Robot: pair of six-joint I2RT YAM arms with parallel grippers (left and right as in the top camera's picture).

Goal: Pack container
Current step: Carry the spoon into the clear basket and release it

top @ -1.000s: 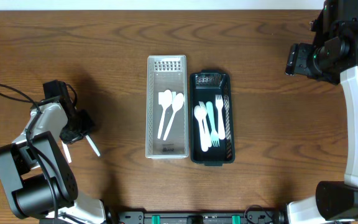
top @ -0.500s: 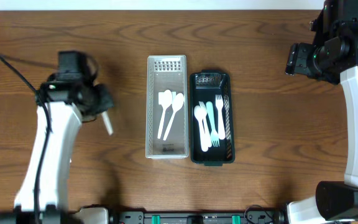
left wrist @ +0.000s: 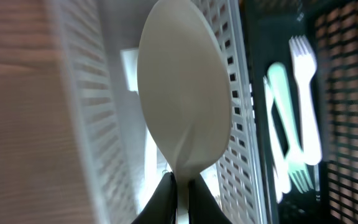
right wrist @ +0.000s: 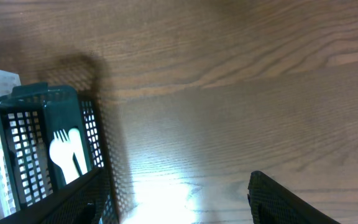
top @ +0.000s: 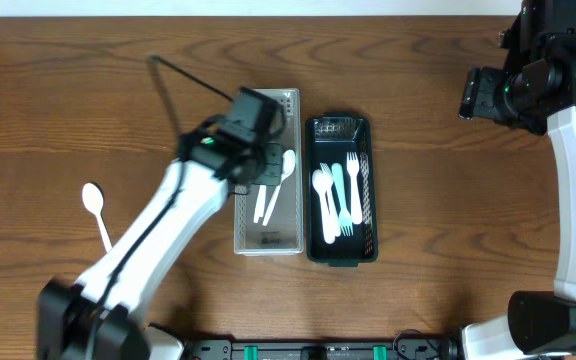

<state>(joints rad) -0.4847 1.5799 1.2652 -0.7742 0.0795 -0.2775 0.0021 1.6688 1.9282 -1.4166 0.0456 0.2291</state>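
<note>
My left gripper [top: 260,160] hangs over the white perforated tray [top: 240,225], shut on the handle of a white plastic spoon [left wrist: 184,106]. In the left wrist view the gripper [left wrist: 180,198] shows at the bottom, and the spoon's bowl points out over the tray's inside [left wrist: 241,93]. Two white spoons [top: 271,195] lie in that tray. The black mesh basket [top: 340,258] beside it holds several white and pale green forks [top: 338,195], which also show in the left wrist view [left wrist: 294,112]. My right gripper [right wrist: 179,205] is open and empty above bare table to the right of the basket [right wrist: 30,118].
Another white spoon [top: 94,203] lies on the wooden table at the left. The left arm [top: 148,245] stretches diagonally from the front left to the tray. The right arm [top: 568,150] stands along the right edge.
My left arm has swung from the table's left side to above the white tray, carrying the spoon. A spoon on the table at the left is now uncovered. The right arm is still.
</note>
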